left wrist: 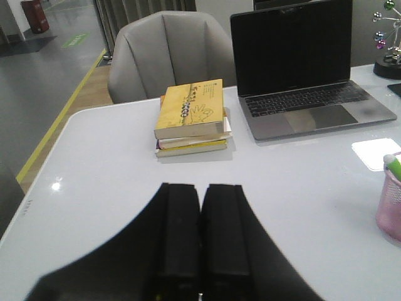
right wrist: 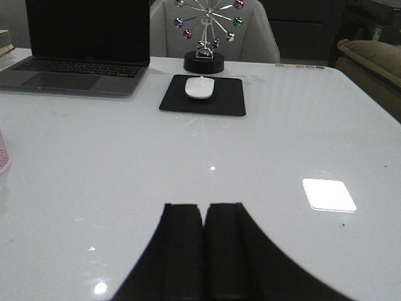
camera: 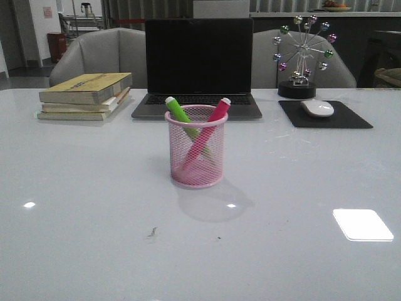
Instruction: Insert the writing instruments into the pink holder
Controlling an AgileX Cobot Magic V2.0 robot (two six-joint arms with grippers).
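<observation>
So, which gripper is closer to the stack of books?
The left gripper. Its camera shows the stack of books right ahead, while the right gripper faces the mouse side, far from them.

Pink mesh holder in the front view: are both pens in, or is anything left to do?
Done: the bright green marker pen and the pink marker pen both stand crossed inside the pink wire-mesh holder. In hand: nothing; the left gripper and right gripper are shut and empty, away from the cup. Left: no pen shows on the white table, so the job looks finished.
</observation>
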